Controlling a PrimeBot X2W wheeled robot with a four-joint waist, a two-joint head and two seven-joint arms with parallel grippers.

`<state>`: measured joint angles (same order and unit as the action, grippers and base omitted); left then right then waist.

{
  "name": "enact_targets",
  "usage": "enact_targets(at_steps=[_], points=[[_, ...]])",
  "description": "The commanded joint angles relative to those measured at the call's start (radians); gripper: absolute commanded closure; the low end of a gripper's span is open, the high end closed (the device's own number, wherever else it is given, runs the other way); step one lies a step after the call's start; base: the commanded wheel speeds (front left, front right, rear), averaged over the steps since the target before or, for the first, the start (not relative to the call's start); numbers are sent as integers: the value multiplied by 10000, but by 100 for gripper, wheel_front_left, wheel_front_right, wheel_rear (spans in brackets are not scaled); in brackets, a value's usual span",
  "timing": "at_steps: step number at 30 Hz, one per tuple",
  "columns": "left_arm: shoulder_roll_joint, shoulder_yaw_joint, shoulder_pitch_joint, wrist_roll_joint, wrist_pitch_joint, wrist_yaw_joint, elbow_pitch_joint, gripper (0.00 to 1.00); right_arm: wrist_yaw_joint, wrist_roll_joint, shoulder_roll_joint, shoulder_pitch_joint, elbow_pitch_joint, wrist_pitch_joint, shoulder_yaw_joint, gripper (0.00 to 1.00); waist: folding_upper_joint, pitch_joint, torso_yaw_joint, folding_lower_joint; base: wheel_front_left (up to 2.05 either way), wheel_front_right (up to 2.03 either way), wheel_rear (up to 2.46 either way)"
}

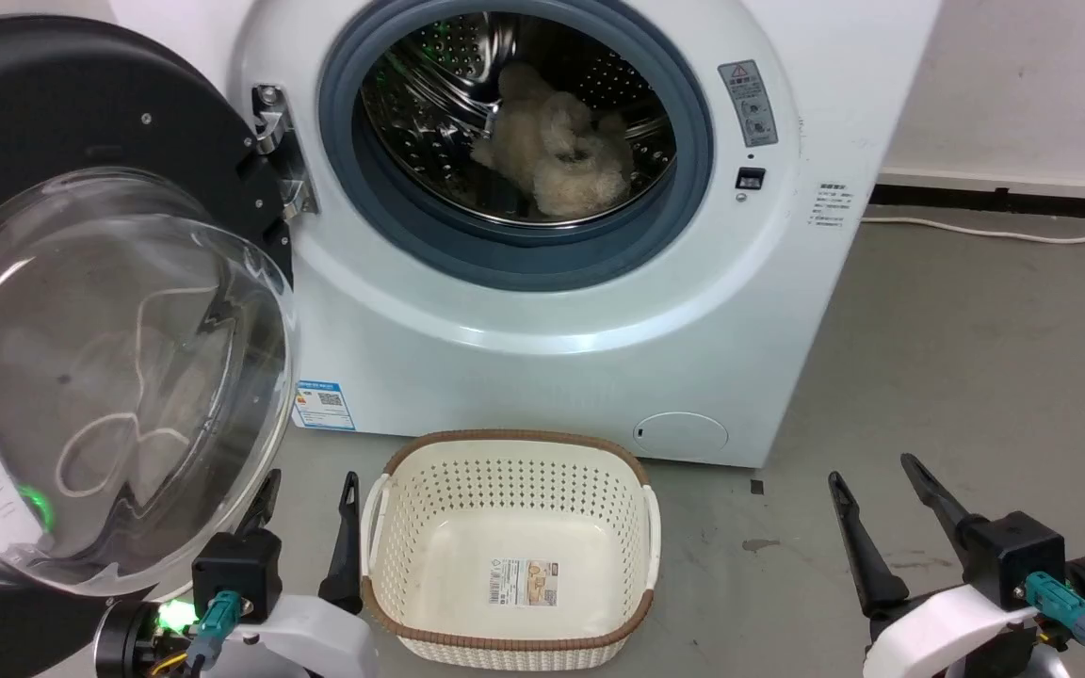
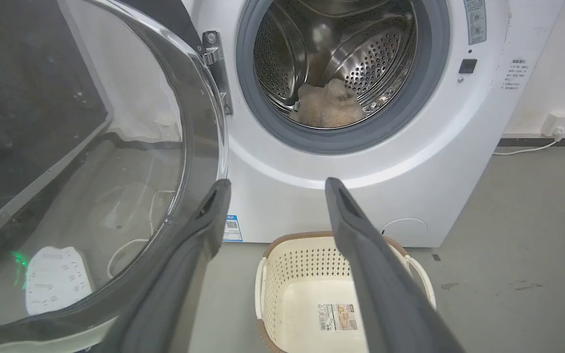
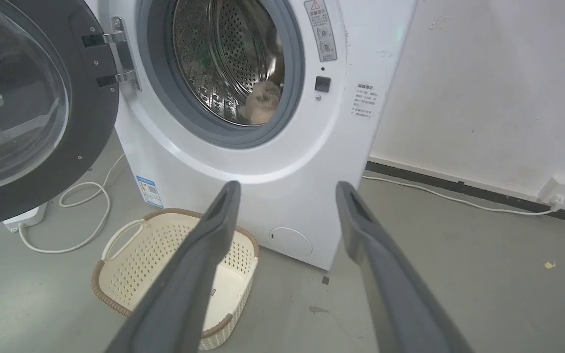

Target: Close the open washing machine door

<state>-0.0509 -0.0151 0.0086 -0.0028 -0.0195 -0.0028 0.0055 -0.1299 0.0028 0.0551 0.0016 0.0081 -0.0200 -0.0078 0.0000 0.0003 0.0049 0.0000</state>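
Head view: the washing machine door (image 1: 109,358) stands swung wide open, up and to the left of the left claw (image 1: 310,482). It hangs upright from the metal hinge (image 1: 274,141) at the left edge of the opening in the white washing machine (image 1: 552,377). Its free edge points away to the left, and its inner face, with the bulging glass bowl, is turned toward the claws. The door is round, so neither axis is the longer.

The bowl's lower edge overlaps the left claw's left finger. In the left wrist view that fingertip lies right at the bowl's rim, but I cannot tell whether they touch. The left claw is spread wide and holds nothing. The right claw (image 1: 870,468), well apart to the right, is likewise spread wide and empty.

Between the two claws, just right of the left one, a cream basket (image 1: 514,438) with a brown rim sits on the grey floor (image 1: 976,377) in front of the machine. Beyond it, ahead of both claws, the steel drum (image 1: 429,85) lies open inside its grey rubber ring (image 1: 514,254), with a fluffy beige item (image 1: 557,141) inside. A white cable (image 3: 86,215) loops on the floor below the door, left of the right claw.
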Motion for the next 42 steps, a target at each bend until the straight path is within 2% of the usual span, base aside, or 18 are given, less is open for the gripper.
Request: enact_targets(at_steps=[1,17,26,42], points=[[-43,-30,-19,25,-102,14,2,0,-1,85,-7,96,12,-97,-21,0,0,-9,36,0,0,0,0],[-209,-351,52,30,-477,36,19,0,-2,159,37,304,95,-473,213,0,0,-191,1148,0,0,0,0],[-322,-448,226,15,-749,285,-231,0,-3,324,268,-41,406,-744,838,0,0,-102,1775,0,0,0,0],[-519,-635,337,-12,-1084,446,-341,0,-4,427,353,-92,696,-1079,1308,0,0,-151,2409,0,0,0,0]])
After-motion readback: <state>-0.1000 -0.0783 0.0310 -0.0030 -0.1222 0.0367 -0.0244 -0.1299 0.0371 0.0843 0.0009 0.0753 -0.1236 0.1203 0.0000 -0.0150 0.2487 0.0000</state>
